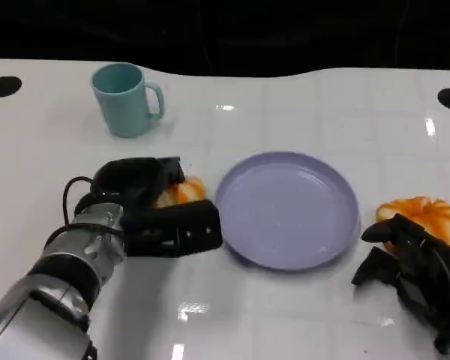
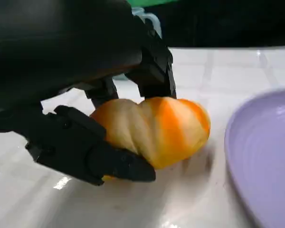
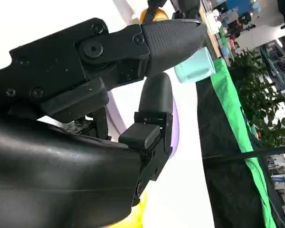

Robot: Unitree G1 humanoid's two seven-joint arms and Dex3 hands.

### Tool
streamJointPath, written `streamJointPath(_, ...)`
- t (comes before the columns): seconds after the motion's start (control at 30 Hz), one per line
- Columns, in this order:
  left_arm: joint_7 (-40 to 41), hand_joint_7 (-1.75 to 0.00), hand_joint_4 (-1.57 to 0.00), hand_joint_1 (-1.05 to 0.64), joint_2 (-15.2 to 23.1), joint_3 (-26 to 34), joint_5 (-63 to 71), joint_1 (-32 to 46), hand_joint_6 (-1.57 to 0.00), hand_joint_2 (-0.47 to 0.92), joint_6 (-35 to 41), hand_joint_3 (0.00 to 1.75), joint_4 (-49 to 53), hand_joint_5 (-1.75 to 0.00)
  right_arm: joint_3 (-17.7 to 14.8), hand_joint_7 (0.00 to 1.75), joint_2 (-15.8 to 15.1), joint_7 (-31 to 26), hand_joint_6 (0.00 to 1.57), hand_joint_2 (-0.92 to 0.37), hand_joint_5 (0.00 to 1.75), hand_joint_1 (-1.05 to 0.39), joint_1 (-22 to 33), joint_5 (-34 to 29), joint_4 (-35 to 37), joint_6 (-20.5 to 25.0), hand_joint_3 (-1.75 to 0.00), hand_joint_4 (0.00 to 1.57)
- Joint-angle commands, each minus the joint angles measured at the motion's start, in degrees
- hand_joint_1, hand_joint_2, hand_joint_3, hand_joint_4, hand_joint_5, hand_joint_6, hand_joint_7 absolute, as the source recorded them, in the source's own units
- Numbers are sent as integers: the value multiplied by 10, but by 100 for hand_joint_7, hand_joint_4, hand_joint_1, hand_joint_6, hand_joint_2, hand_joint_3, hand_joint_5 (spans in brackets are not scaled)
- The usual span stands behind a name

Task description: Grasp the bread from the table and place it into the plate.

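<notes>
White table [image 1: 300, 315], bread [image 2: 156, 128] apparently lengthwise toward plate [image 2: 266, 156].

The head view looks down on the white table [image 1: 300, 315] from above. The left wrist view sits low and very near, facing the lavender plate [image 2: 270, 156] at right. The right wrist view is turned sideways, sharing the teal mug [image 3: 194, 66].

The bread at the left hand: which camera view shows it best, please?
The left wrist view shows the bread best: it is close, with the left hand's fingers around it, beside the plate. In the head view the hand hides most of it. The right wrist view shows only a small orange piece, too unclear to identify.
</notes>
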Motion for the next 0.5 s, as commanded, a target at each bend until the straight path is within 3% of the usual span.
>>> streamJointPath(0.03,30,-174,-83,-15,7,29,-30,-22,-59,67,-8,79,-24,-174,-2,118,-6,-1,63,-92,157,-54,2,-3,19,4,-25,66)
streamJointPath(0.27,40,-175,-88,-14,9,41,-43,-28,-66,50,-31,109,-45,-175,1,121,-4,-7,62,-92,157,-53,2,-6,14,9,-28,65)
streamJointPath(0.5,30,-175,-89,-16,6,41,-47,-34,-68,49,-47,114,-69,-175,2,123,-4,-8,63,-92,157,-53,1,-7,14,7,-28,66)
